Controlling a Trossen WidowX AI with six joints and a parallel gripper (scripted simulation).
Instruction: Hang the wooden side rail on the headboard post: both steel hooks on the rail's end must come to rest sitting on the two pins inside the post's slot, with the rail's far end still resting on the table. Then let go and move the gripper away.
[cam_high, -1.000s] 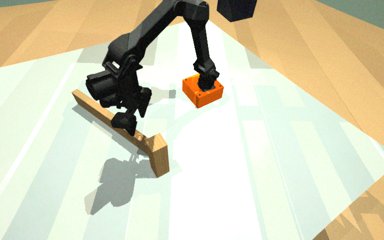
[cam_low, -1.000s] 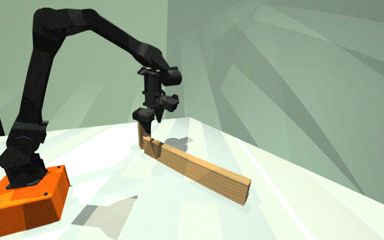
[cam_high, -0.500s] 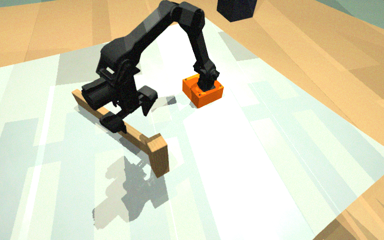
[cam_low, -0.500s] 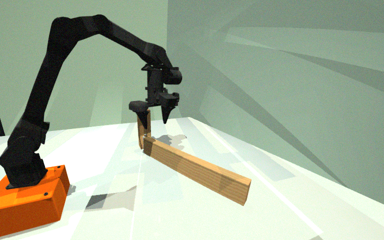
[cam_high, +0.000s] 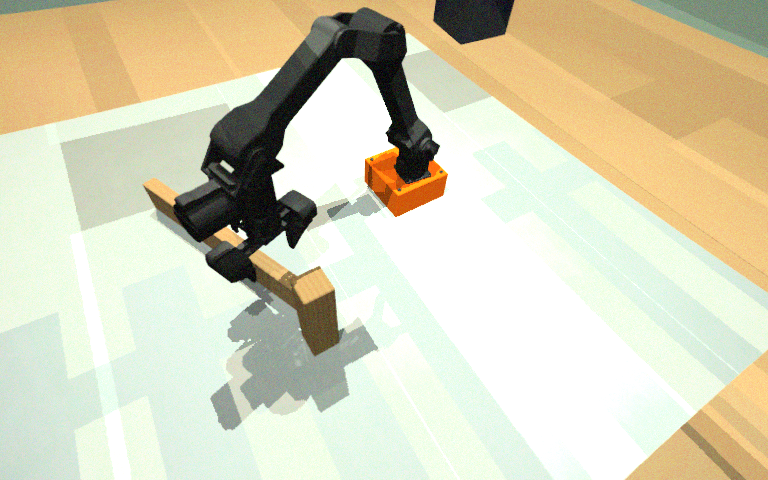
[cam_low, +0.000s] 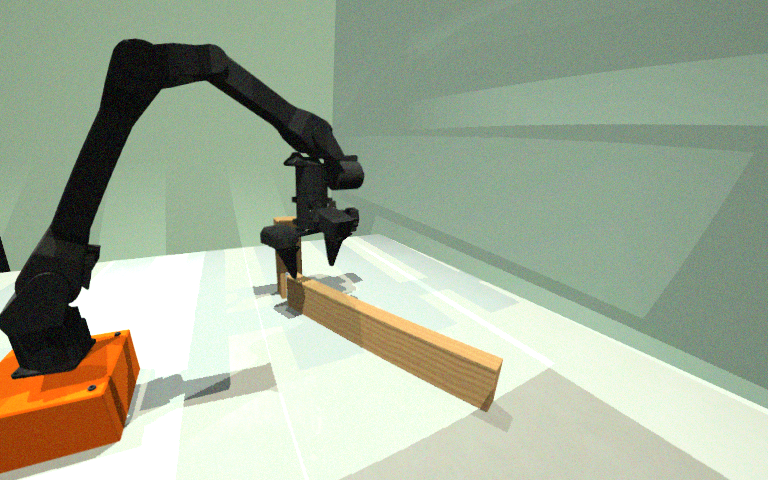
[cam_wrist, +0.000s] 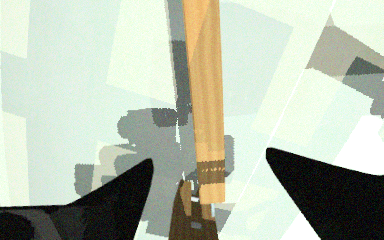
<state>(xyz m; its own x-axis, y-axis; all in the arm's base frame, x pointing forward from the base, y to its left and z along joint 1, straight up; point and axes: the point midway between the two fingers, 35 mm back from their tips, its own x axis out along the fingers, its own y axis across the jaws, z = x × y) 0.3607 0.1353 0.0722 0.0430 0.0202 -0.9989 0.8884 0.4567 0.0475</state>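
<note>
The wooden side rail (cam_high: 161, 196) (cam_low: 407, 350) (cam_wrist: 205, 75) stands on its long narrow edge on the table. One end is close beside the upright headboard post (cam_high: 318, 325) (cam_low: 281, 274) (cam_wrist: 180, 220). In the wrist view, small pale metal parts show at the post's slot and by the rail's end. I cannot tell hooks from pins there, nor whether they touch. My gripper (cam_high: 271, 262) (cam_low: 313, 270) (cam_wrist: 209, 158) is open and empty, pointing down. It is over the rail's post end, and in the wrist view its fingers are on either side of the rail.
The arm's orange base block (cam_high: 419, 196) (cam_low: 62, 424) stands to one side of the rail. A dark block (cam_high: 474, 16) is at the top of the top view. The post rises close to my fingers. The gripper's shadow falls around the post's foot.
</note>
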